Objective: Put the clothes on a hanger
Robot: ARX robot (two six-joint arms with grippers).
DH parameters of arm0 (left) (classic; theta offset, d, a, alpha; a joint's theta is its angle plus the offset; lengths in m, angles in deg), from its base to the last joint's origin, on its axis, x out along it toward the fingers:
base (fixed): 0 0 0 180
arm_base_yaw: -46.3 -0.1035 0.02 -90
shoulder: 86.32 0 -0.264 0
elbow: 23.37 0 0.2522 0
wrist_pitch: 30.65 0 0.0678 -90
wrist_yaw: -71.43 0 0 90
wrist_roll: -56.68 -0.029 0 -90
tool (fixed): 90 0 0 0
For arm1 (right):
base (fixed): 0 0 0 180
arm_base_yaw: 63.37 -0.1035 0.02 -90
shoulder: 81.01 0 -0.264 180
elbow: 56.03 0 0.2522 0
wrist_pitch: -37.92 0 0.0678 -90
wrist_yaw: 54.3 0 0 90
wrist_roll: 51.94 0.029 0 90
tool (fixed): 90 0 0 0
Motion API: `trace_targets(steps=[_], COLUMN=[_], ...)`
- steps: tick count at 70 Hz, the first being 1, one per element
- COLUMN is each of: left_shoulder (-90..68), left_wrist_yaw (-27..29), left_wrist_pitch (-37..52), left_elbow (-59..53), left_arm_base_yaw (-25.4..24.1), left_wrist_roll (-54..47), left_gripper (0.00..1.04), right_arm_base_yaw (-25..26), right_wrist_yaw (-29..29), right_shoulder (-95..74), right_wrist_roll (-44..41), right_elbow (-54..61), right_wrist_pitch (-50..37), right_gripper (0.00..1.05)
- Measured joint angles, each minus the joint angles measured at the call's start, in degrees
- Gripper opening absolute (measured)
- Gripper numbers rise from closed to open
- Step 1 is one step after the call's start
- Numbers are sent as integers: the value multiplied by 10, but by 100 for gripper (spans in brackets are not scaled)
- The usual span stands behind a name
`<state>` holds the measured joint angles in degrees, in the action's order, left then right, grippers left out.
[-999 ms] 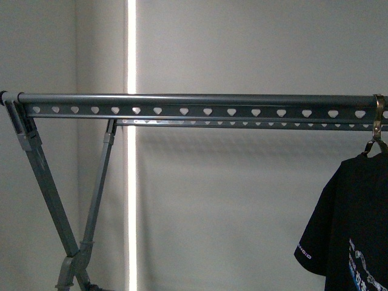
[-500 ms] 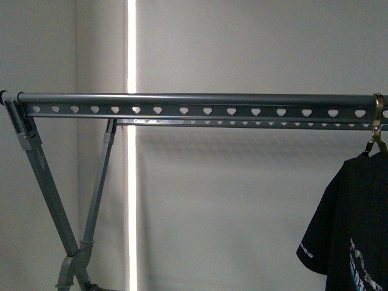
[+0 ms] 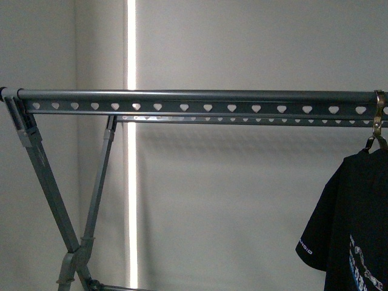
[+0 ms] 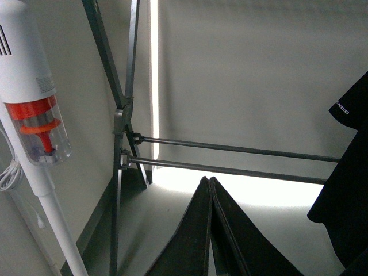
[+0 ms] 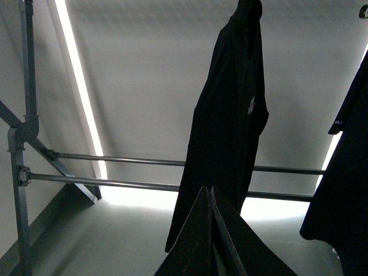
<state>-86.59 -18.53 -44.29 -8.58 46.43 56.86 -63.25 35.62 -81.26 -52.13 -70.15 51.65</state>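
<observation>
T-shirt [image 3: 354, 224] cut off by right and bottom edges in front view; print only partly in frame, lettering too small to read. Hook [image 3: 377, 121] half out at right edge. Rack [image 3: 194, 97] tube runs past right edge; legs cut at bottom. Left wrist view: shirt only sliver at right edge; vacuum [image 4: 31, 109] cut by top and left. Right wrist view: second dark garment [image 5: 345, 172] cropped at right; chest mark on hanging garment blurred.

Front view looks level at the hanger [image 3: 194, 96] top rail, fairly near. Both wrist views are tilted downward past each closed pincer toward the wall; they share the hanger's two lower crossbars [image 4: 230, 160].
</observation>
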Motion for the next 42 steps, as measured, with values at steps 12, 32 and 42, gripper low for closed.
trace_targets(steps=[12,32,42], left_shoulder=[0,0,0], left_wrist_yaw=[0,0,0], left_wrist_pitch=[0,0,0], left_elbow=[0,0,0], left_arm_base_yaw=[0,0,0], left_wrist_roll=[0,0,0], left_gripper=[4,33,67], right_arm_base_yaw=[0,0,0], right_wrist_yaw=[0,0,0], right_shoulder=[0,0,0], right_wrist_roll=[0,0,0], right_elbow=[0,0,0], right_wrist_pitch=[0,0,0], right_gripper=[2,25,59])
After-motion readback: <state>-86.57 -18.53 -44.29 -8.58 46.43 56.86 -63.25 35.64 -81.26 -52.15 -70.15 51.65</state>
